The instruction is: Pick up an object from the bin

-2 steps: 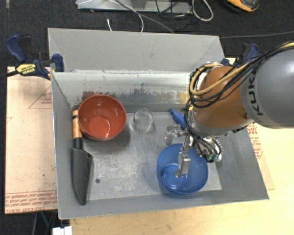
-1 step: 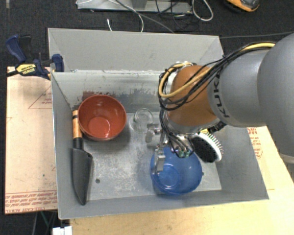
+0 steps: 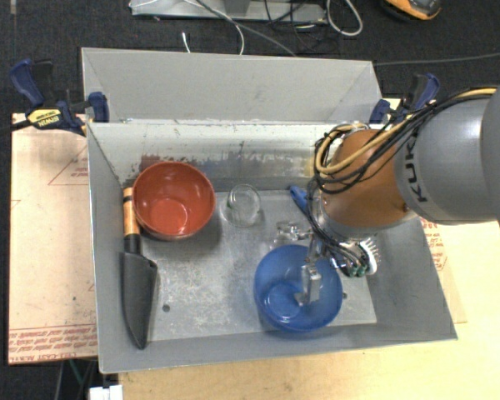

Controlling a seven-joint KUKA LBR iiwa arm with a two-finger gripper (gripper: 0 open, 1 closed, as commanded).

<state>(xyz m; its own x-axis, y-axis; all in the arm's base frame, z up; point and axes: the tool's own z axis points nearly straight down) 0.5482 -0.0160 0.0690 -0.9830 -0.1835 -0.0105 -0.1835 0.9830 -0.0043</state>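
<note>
1. Risk: the blue bowl [image 3: 277, 305] has smooth, curved walls. I judge a rim pinch could slip or tip it, and pressing straight down would only meet its floor.
2. Risk: the clear glass [image 3: 242, 204] stands near the bowl's upper left. A dragged bowl could knock it.
3. The gripper [image 3: 309, 285] sits inside the blue bowl, right of its middle, in the bin's [image 3: 233, 152] front right. I cannot tell whether it is spread or closed.
4. The red bowl [image 3: 173, 200] and black scraper [image 3: 138, 294] lie well apart, to the left.

Your arm [image 3: 462, 169] is a fat silver-grey tube with black "KU" letters showing on the side. The wrist wears a smooth orange cover [image 3: 362, 192], yellow and black cables [image 3: 347, 150] loop over it, and the gripper [image 3: 310, 285] below is bare shiny metal.
</note>
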